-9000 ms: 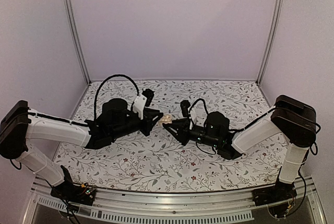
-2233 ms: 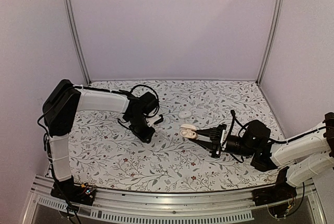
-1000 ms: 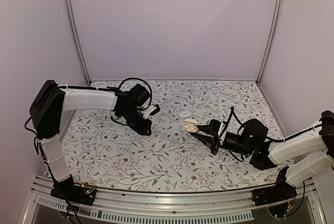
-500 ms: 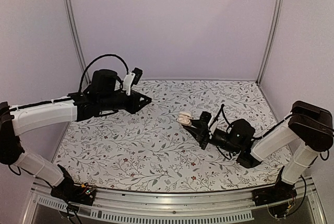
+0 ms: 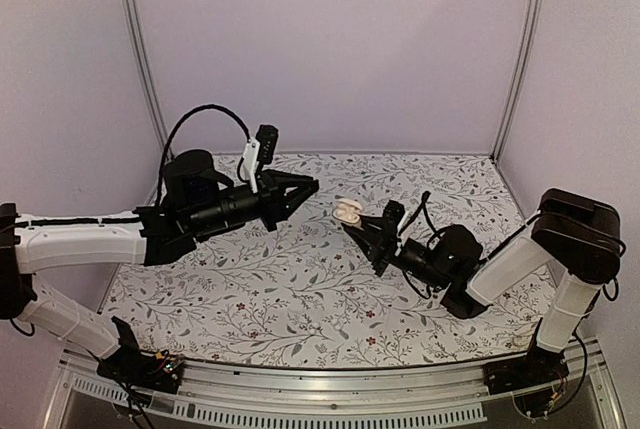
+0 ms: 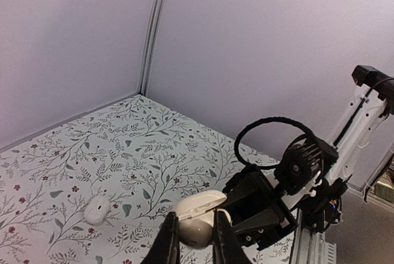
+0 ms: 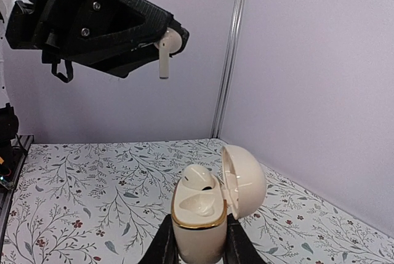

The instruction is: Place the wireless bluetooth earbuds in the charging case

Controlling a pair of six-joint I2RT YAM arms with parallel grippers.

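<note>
above the floral table (image 5: 250,299), the left gripper (image 5: 308,187) pinches a light, slick earbud (image 7: 165,47) by its head while the right gripper (image 7: 200,242) clamps the rigid, open charging case (image 7: 198,212) low down.

right gripper (image 7: 198,247): clamps open charging case (image 7: 198,215) | left gripper (image 7: 164,35): pinches earbud (image 7: 162,62) above it

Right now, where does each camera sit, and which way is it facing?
Top external: above and behind the bases, looking down on the floral table; both arms show.
Left wrist: on the left gripper, facing the right arm; own jaws show.
Right wrist: on the right gripper, facing the left arm's small white stemmed plastic earbud; own jaws clamp the open white pebble-shaped charging case.
Shared: all three show that case.
</note>
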